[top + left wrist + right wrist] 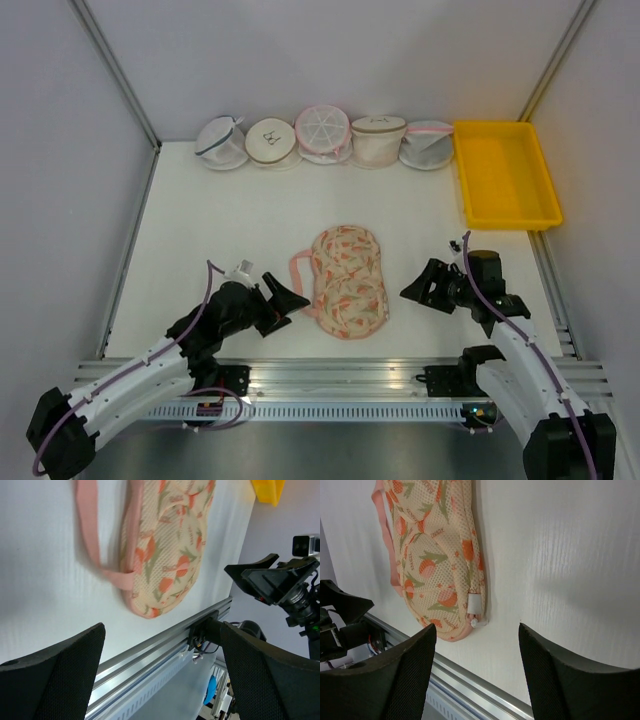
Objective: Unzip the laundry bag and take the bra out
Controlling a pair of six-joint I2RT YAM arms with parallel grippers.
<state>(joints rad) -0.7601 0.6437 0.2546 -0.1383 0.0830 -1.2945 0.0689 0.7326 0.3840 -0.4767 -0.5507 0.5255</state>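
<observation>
Left end effector [289, 303], right end effector [413, 285] spread wide, seemingly hovering.

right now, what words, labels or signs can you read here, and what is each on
Nothing reads clearly.
Small printed words on the laundry bag: too blurred to read.
Drawing, perhaps a bra, on the second round bag from the left: no words.
Faint mark on the fourth round bag: too small.
White tag at the laundry bag's edge: looks blank.

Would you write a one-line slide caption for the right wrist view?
Open right gripper faces the floral laundry bag on the white table, zipper pull at the bag's near end.
</observation>
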